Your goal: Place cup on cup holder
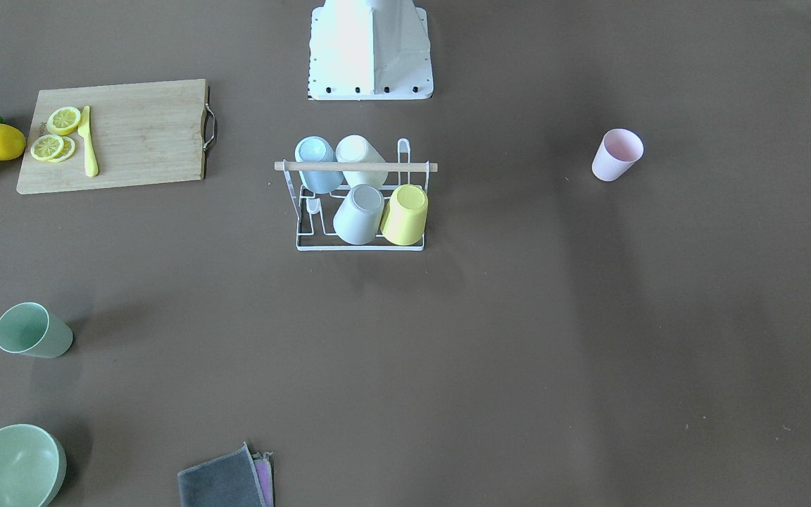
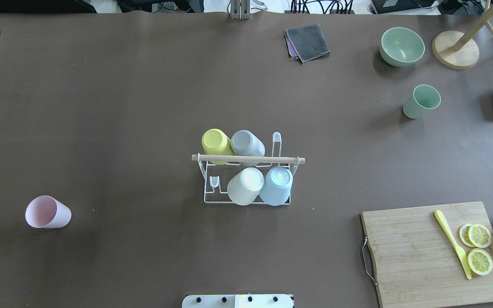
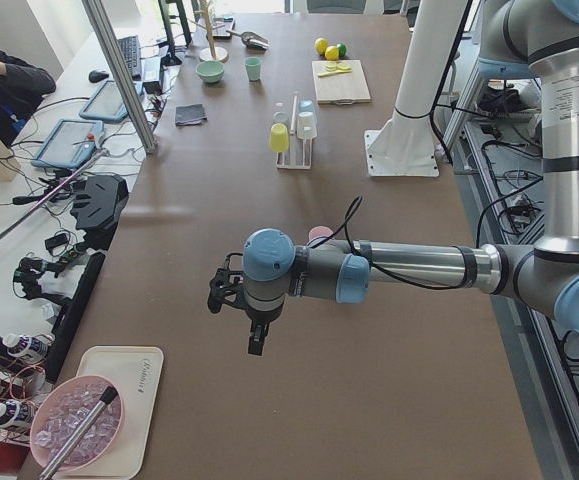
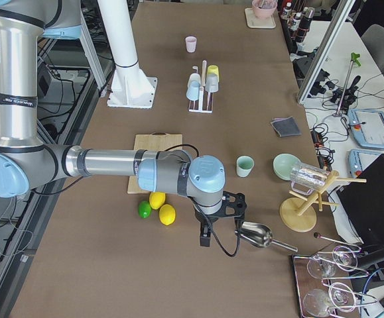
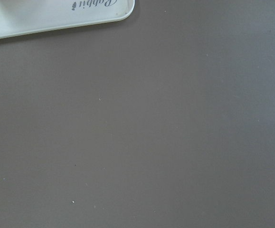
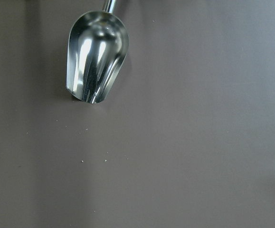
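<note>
the cup holder (image 2: 248, 159) sits mid-table in front of the robot's base and carries four cups, mouths down over its prongs: a yellow cup (image 2: 216, 143) and a grey cup (image 2: 247, 143) on the far row, a cream cup (image 2: 245, 186) and a blue cup (image 2: 276, 185) on the near row. two cups stand upright off the rack: a pink cup (image 2: 48, 212) well out on the left half, and a green cup (image 2: 421, 101) far right, near a green bowl (image 2: 402, 46).

my left gripper (image 3: 255, 348) hangs over the table's left end, near a white tray (image 3: 134, 400) that holds a pink bowl (image 3: 76, 423) of what look like clear bits. the pink cup is just behind that arm, between the gripper and the rack. the right gripper (image 4: 205, 240) hangs over the right end beside a metal scoop (image 6: 97, 61), with the green cup near it towards the rack.

both grippers are well apart from the holder, and i see them only from the side cameras, so i cannot tell whether their jaws are spread or closed
</note>
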### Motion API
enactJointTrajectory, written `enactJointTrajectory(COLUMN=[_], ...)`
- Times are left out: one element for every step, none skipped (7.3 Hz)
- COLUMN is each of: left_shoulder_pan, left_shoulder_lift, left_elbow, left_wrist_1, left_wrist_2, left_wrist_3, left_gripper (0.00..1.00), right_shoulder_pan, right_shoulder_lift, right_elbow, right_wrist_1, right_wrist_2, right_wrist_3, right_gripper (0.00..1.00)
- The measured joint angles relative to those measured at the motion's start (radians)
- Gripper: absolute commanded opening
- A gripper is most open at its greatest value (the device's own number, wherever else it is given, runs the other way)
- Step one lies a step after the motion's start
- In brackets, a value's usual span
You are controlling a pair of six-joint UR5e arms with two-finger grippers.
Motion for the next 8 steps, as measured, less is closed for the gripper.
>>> enactJointTrajectory(left_shoulder_pan=[0.0, 0.001, 0.002, 0.006, 0.014, 0.018, 0.021, 0.022], left_shoulder_lift=[0.0, 0.002, 0.003, 0.003, 0.003, 0.003, 0.005, 0.006], left_elbow=[-0.001, -0.002, -0.003, -0.005, -0.009, -0.014, -0.029, -0.048], left_wrist_1=[-0.001, -0.003, -0.005, -0.007, -0.007, -0.008, -0.009, -0.009], left_wrist_2=[0.007, 0.021, 0.031, 0.036, 0.039, 0.041, 0.05, 0.072], left_wrist_3=[0.005, 0.017, 0.024, 0.028, 0.029, 0.033, 0.044, 0.059], left_gripper=[0.99, 0.99, 0.99, 0.99, 0.99, 0.99, 0.99, 0.99], right_shoulder_pan=[-0.002, -0.002, -0.002, -0.002, -0.002, -0.002, -0.01, -0.022], right_shoulder_lift=[0.005, 0.007, 0.007, 0.007, 0.005, 0.003, 0.005, 0.013], right_elbow=[-0.005, -0.008, -0.006, -0.004, -0.003, -0.003, -0.011, -0.02], right_wrist_1=[0.0, 0.0, 0.0, 0.001, 0.001, 0.002, 0.002, 0.001], right_wrist_2=[-0.001, -0.001, -0.001, -0.001, -0.001, 0.0, 0.0, 0.003], right_wrist_3=[-0.001, -0.002, -0.003, -0.004, -0.005, -0.008, -0.009, -0.01], right_gripper=[1.0, 1.0, 1.0, 1.0, 1.0, 1.0, 1.0, 1.0])
